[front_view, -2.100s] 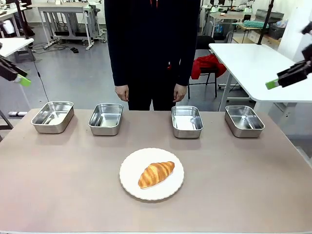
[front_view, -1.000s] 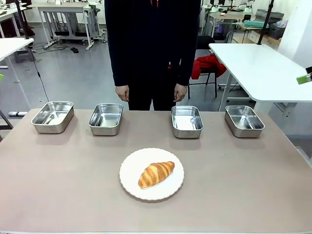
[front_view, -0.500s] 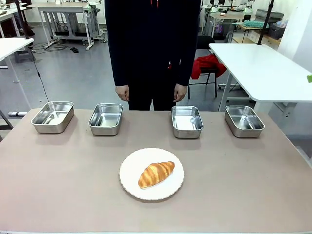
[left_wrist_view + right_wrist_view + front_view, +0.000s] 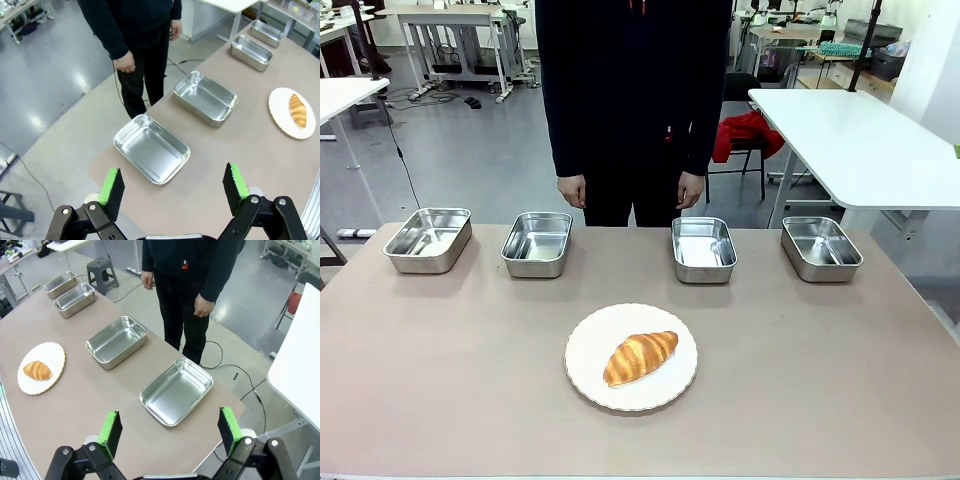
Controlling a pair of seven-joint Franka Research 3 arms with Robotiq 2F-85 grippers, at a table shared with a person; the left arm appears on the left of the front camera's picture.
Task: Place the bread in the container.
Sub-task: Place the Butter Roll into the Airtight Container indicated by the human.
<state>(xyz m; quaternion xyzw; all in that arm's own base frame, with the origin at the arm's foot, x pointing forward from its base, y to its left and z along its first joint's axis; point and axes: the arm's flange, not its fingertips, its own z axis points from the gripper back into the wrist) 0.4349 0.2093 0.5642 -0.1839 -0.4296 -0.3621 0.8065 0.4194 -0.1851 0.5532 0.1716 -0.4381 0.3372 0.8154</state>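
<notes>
The golden-brown, ridged crescent of bread (image 4: 640, 357) is seen lying at the middle of the round white scallop-edged plate (image 4: 588, 340), untouched. Beyond the plate, along the far side of the dull brown table (image 4: 820, 390), four shallow rectangular stainless-steel pans (image 4: 537, 243) are set in a row, two left of the plate and two right of it. All are empty, and which of them is meant to receive the bread cannot be told. Behind the row a person in dark clothes is standing, both hands (image 4: 571, 190) hanging down, well apart from the plate.

Two seconds ago both end effectors were seen at the side edges of the front view; they have since been pulled back outward, away from the plate. The left end effector (image 4: 173, 185) is held high, off to the side beyond the leftmost pan (image 4: 151, 148), released, with nothing between its green pads. The right end effector (image 4: 169, 426) is held likewise beyond the rightmost pan (image 4: 176, 391). The task is judged not yet begun: the bread has still to be grasped, and a reach back toward the plate will be needed.
</notes>
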